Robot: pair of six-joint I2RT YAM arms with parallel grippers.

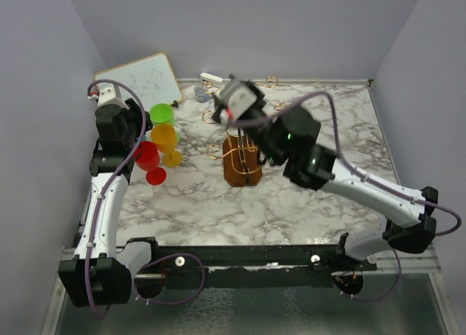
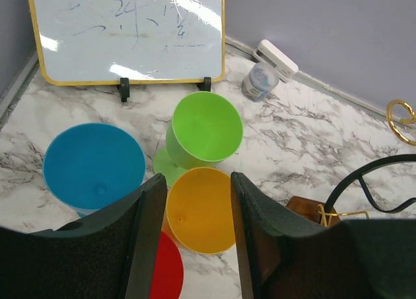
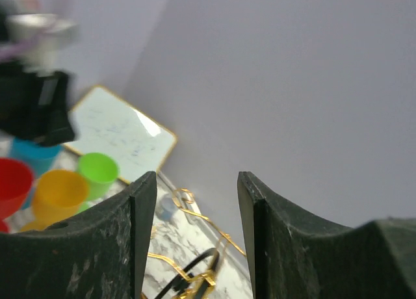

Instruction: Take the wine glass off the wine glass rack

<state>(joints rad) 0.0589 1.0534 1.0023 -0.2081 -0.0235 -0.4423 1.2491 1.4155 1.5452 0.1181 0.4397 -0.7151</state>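
The wine glass rack (image 1: pixel 242 166), a brown wooden block with gold wire arms, is seen near the middle of the marble table (image 1: pixel 328 124). Four plastic glasses are gathered upright on the table at nine o'clock from it, close together: the green wine glass (image 1: pixel 162 115), the yellow wine glass (image 1: pixel 164 138), the red wine glass (image 1: pixel 148 155) and the blue wine glass (image 2: pixel 94 166), the last shown clearly only in the left wrist view. The left gripper (image 2: pixel 196 179) is held over this cluster with its jaws released and spread. The yellow wine glass is framed in the gap between them, and whether it is touched cannot be told. The right gripper (image 3: pixel 195 179) is raised at about twelve o'clock from the rack, likewise released, and is pointed toward the wall. A whiteboard (image 1: pixel 138 76) is leaned in the eleven o'clock corner, with a small grey jar (image 1: pixel 200 93) at its three o'clock.
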